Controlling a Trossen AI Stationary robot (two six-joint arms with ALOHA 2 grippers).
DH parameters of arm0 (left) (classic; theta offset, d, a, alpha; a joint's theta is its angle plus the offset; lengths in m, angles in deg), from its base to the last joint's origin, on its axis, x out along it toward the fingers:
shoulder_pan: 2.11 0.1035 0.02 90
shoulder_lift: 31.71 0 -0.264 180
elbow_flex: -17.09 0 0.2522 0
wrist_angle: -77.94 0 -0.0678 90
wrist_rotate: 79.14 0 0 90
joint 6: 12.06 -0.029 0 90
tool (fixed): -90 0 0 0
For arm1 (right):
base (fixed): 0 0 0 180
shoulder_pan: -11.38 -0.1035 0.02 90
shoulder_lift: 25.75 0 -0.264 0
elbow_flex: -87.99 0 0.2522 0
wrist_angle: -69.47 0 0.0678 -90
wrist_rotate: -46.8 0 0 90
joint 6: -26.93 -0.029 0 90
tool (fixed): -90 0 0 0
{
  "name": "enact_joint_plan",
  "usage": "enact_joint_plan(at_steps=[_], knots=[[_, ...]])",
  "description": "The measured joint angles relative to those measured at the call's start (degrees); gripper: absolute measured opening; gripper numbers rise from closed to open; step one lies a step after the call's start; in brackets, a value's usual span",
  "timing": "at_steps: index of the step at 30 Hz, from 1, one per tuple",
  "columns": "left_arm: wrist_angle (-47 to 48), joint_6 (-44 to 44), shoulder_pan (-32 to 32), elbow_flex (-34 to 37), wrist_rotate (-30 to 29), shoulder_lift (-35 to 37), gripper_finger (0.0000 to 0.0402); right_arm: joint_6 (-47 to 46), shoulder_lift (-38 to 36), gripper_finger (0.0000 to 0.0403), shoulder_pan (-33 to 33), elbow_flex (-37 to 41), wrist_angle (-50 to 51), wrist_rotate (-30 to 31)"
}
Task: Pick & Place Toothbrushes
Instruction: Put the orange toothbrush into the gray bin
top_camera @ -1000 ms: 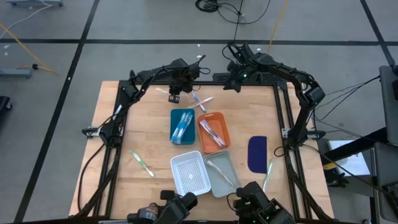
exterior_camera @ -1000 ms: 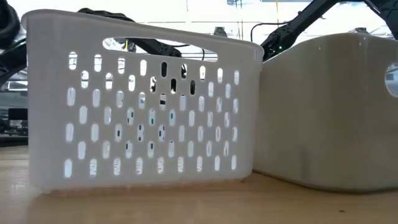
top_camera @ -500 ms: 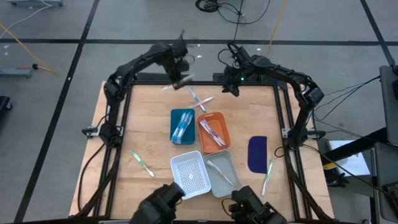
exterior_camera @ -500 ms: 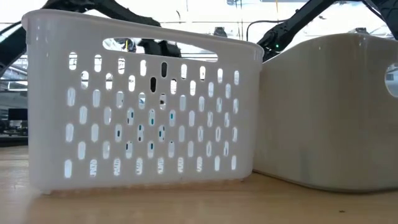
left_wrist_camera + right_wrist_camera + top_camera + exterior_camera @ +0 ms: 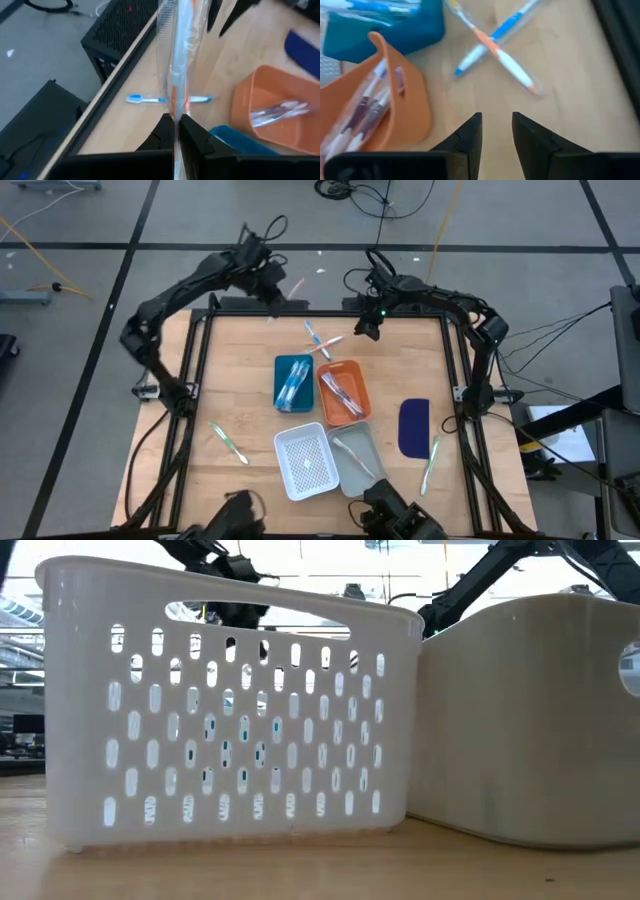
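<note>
Two dark jointed arms, black cables along the links, blunt black jaws, green indicator light

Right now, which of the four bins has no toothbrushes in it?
The white perforated basket at the near edge looks empty. The teal bin, orange bin and grey bin each hold toothbrushes.

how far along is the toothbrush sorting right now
Partly done. The blue bin, orange bin and grey bin already hold toothbrushes. The left gripper is shut on a wrapped orange toothbrush, lifted above the table's far edge. Left: two crossed toothbrushes under the open right gripper, and two green ones.
</note>
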State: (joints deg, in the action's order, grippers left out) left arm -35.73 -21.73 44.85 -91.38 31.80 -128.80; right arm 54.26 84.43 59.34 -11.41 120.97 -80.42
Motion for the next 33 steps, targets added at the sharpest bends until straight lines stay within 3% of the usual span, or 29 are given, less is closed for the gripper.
enact_joint_plan(at_steps=[6, 9, 18, 24, 33], knots=[[-7.55, 8.86, -0.91, 14.90, -0.79, 11.90, 0.0000, -2.55, 0.16, 0.0096, -2.19, -2.25, 0.21, -0.67], [-13.85, 13.18, -2.04, 22.08, -2.49, 17.94, 0.0000, -4.87, 0.13, 0.0095, -3.50, -3.02, -0.81, -4.07], [-32.21, 22.36, -5.85, 39.72, -4.64, 29.96, 0.0000, -15.08, 3.58, 0.0095, -9.40, -3.04, -12.60, -6.22], [-36.50, 26.01, -7.85, 45.38, -7.07, 34.42, 0.0000, -25.41, 5.30, 0.0095, -10.58, -3.18, -23.50, -3.48], [-36.20, 26.77, -9.50, 46.46, -8.54, 37.80, 0.0000, -31.58, 10.99, 0.0126, -13.43, -7.75, -22.20, 3.18]])
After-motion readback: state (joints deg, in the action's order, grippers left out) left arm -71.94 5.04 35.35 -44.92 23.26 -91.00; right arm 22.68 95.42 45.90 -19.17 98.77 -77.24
